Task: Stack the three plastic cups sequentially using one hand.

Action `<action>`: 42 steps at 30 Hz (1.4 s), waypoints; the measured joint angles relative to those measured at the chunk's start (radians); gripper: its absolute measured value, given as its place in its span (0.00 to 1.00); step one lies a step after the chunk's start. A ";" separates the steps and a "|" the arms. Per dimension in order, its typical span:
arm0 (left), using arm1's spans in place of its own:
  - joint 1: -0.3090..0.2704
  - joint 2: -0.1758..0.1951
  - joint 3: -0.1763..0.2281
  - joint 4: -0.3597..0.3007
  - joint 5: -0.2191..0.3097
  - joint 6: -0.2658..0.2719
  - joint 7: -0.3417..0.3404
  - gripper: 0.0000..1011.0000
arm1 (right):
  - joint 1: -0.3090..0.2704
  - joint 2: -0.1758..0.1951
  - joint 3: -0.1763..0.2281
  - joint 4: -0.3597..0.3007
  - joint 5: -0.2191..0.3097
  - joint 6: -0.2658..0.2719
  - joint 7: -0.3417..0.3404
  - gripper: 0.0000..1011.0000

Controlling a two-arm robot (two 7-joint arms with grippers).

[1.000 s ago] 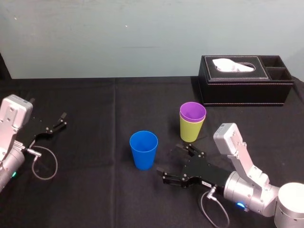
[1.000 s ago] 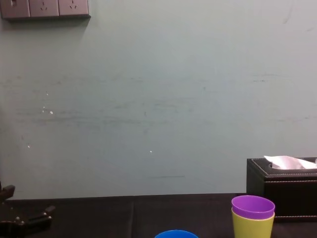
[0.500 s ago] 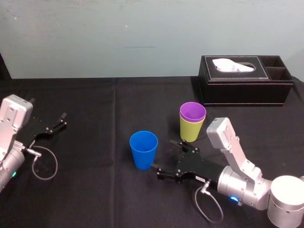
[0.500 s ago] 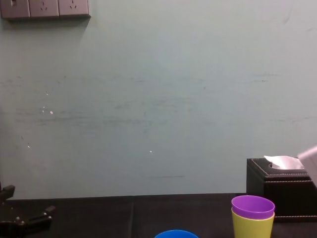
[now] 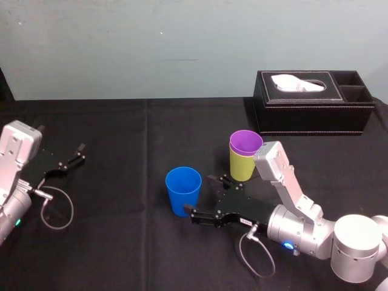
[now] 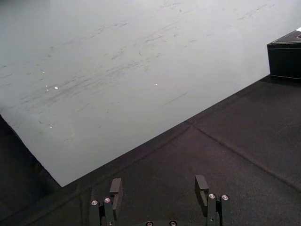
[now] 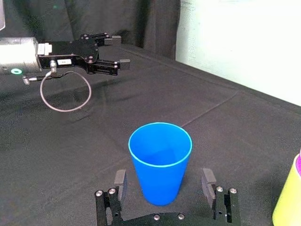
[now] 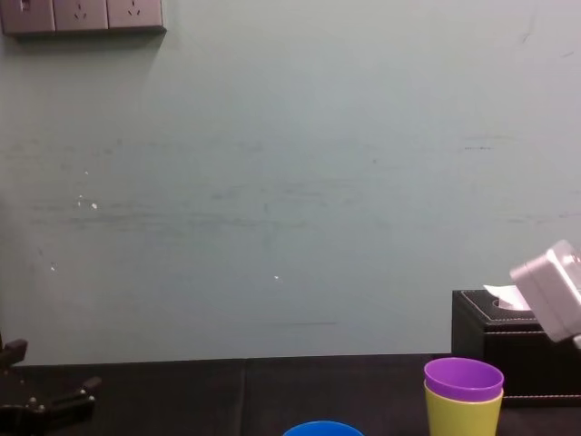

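Blue tapered plastic cup (image 5: 183,191) is standing upright, mouth up, on the black tablecloth (image 5: 121,121), roughly mid-table. Right gripper (image 5: 197,194), black with 2 fingers and a light grey boxy wrist module (image 5: 273,160), is lying low at the blue cup's right side and pointing toward it. Its jaws are standing wide apart and gripping nothing. In the right wrist view the blue cup is sitting between the 2 fingertips (image 7: 120,179), with a gap showing on each side, so nothing is touching. Purple plastic cup (image 5: 245,143) is nesting inside the yellow-green plastic cup (image 5: 244,168), with only its rim band showing above. That stack of 2 is standing upright behind and to the right of the blue cup, near it but apart, just beyond the right gripper's far finger. Black rectangular tissue box (image 5: 312,115) is sitting farther back and to the right of the blue cup, well apart. Left gripper (image 5: 79,153) is resting low over the cloth well to the left of the blue cup, jaws apart and holding nothing.
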 joint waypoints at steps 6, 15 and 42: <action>0.000 0.000 0.000 0.000 0.000 0.000 0.000 1.00 | 0.016 -0.008 -0.010 0.015 0.002 0.002 0.000 0.99; 0.000 0.000 0.000 0.000 0.000 0.000 0.000 1.00 | 0.048 -0.030 -0.027 0.062 -0.008 0.003 -0.001 0.99; 0.000 0.000 0.000 0.000 0.000 0.000 0.000 1.00 | 0.086 -0.065 -0.048 0.109 -0.011 -0.008 0.004 0.99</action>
